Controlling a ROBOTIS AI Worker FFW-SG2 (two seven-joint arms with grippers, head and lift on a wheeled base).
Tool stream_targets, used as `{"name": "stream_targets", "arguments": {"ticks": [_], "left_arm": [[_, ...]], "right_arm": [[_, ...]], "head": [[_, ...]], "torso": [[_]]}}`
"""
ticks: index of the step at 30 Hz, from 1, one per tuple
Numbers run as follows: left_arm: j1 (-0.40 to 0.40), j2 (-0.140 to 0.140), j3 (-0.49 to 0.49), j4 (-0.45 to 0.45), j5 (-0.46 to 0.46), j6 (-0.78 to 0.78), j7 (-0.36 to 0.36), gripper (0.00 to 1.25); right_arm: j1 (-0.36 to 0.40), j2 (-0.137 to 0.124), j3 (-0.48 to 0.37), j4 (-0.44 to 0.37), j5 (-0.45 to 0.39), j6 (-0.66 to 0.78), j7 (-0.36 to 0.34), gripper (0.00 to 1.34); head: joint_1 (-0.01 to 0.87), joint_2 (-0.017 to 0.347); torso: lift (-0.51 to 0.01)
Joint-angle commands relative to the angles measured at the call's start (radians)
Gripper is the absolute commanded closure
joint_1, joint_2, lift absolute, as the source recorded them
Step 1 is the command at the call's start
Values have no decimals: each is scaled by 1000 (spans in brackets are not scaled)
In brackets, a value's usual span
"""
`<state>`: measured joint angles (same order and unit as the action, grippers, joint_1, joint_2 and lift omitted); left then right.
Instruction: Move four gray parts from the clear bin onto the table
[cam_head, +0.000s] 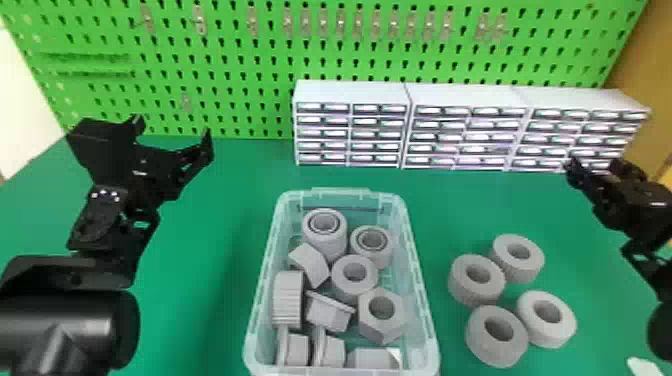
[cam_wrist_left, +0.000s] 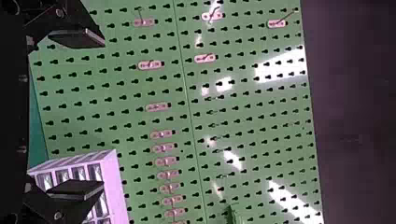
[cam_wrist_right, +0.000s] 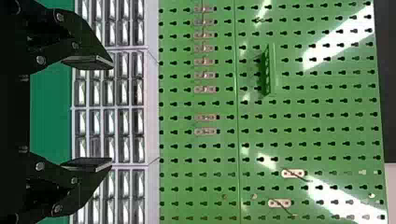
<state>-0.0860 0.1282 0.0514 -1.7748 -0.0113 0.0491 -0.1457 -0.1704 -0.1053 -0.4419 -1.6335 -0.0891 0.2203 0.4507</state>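
over the table (cam_head: 225, 190), left claw (cam_head: 172, 128) and right claw (cam_head: 594, 164) point forward (spread, empty).

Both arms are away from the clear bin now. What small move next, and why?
I'd ease the left pincer and right pincer back slightly, leaving the clear bin alone: four gray parts lie on the table beside it, which seems to meet the count, and both pincers are open and empty.

LOC: workshop-type workstn | WALL: grn pegboard (cam_head: 240, 75) w/ hook fittings (cam_wrist_right: 206, 117) | FURN: grn desk (cam_head: 215, 225), sm. multi-drawer cabs (cam_head: 351, 135) at rear | STOCK: gray pts (cam_head: 382, 325), nut/ring type, in clr bin (cam_head: 425, 310)
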Motion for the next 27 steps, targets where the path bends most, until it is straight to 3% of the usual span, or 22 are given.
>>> {"name": "stream_targets", "arguments": {"ticks": [1, 27], "left_arm": [[-1, 1, -1, 0, -1, 0, 0, 206], [2, 1, 10, -2, 17, 0, 0, 206]], "right_arm": [[-8, 1, 3, 0, 0, -1, -1, 522], [-21, 1, 15, 0, 14, -1, -1, 522]], "head": [[678, 34], [678, 34]], "torso": [[-50], [-50]]}}
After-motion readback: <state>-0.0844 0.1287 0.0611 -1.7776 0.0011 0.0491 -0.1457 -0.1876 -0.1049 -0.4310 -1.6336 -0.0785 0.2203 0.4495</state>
